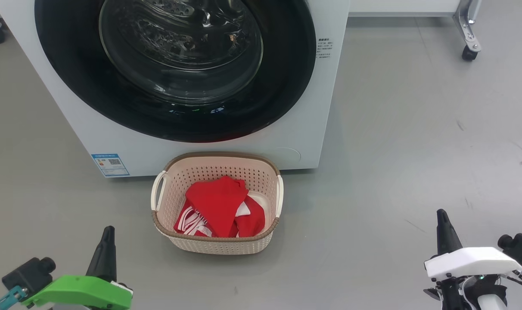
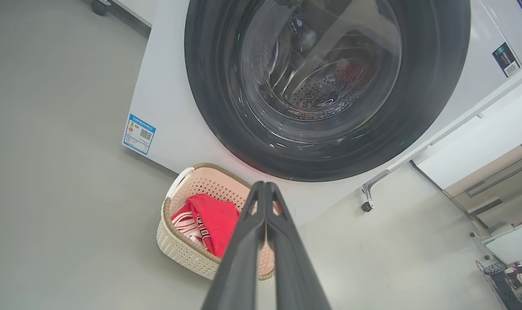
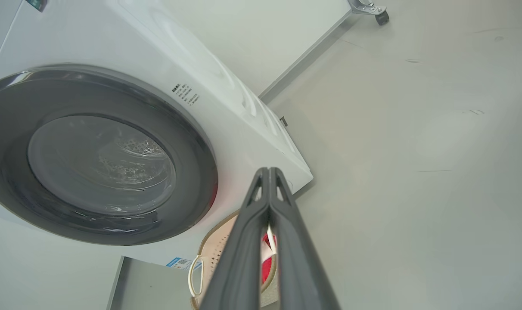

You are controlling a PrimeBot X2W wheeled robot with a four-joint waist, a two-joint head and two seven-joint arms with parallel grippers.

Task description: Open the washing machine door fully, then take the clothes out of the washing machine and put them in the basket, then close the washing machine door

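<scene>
- One heap of red clothes (image 1: 220, 206), white stripes showing, sits down in the basket (image 1: 220, 154). It's ahead of both pairs of fingers and between them, closer to the left pair.
- The basket stands on the grey floor (image 1: 394, 129), its far rim just beside the foot of the washing machine (image 1: 304, 137), right under the door (image 1: 287, 86).
- And the door lies flat against the machine's front, with the steel drum visible through its glass bowl.
- Left gripper (image 1: 109, 232): fingers pressed together with nothing between them, tips short of the basket's near left corner and clear of it.
- Right gripper (image 1: 442, 217): fingers tight together too and empty, well out to the basket's right over bare floor.
- A blue label (image 1: 110, 165) marks the machine's lower corner, straight ahead of the left fingers.
- A caster wheel (image 1: 469, 54) sits far beyond the right fingers.
</scene>
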